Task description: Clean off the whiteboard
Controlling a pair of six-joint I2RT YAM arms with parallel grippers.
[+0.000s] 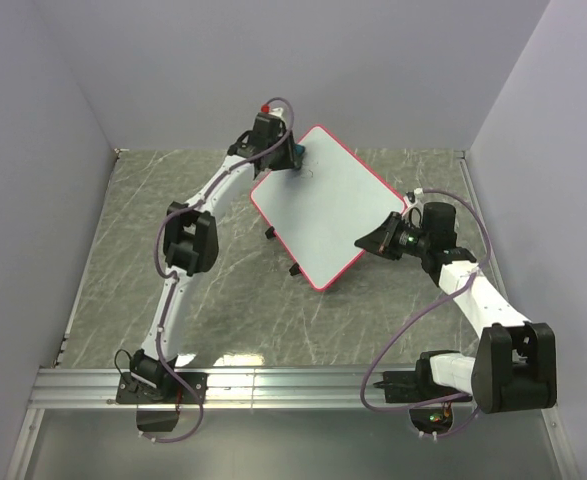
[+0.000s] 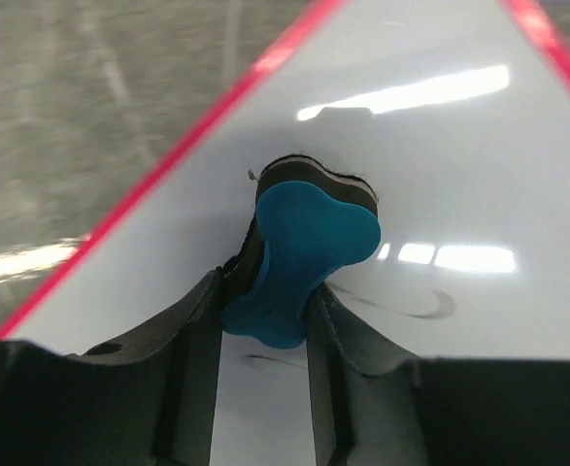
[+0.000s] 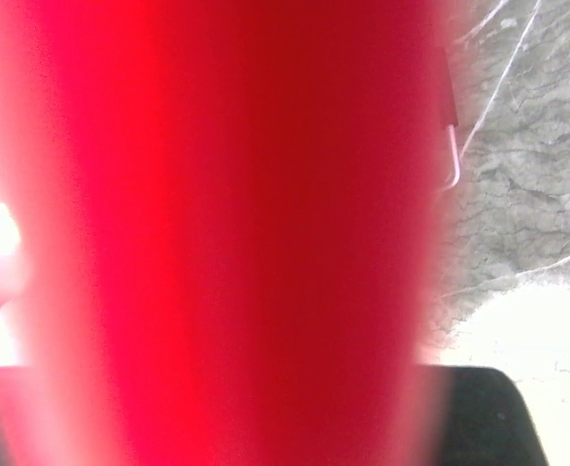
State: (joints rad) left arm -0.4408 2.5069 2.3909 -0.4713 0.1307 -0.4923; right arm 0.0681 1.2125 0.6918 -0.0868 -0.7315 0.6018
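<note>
So here's what we've got. The whiteboard [image 1: 323,205] is a big flat rectangle with rounded corners, a glossy white face that throws back the lights, and a thin red-pink rim [image 2: 183,146]. It sits on a grey marbled table [image 1: 123,260]. Two little black feet [image 1: 270,232] poke out under one long edge.

The left gripper [image 2: 265,311] is clenched on the eraser [image 2: 299,257]. That's a chunky blue plastic grip with rounded lobes and a dark felt pad underneath, pinched at its waist between the dark fingers [image 2: 192,330]. The pad rests on the board right in front of the fingertips. We can see a thin dark scribble [image 2: 416,309] just beyond and to the right of it.

The right gripper [image 1: 373,240] is closed on the board's opposite short edge. Its wrist view is basically one blurry red smear of rim right up against the lens, with marbled table off to the right.

The board's long axis runs pretty much from one gripper to the other. In the top view it sits diagonally, with the far end at the left gripper and the near end at the right one.
</note>
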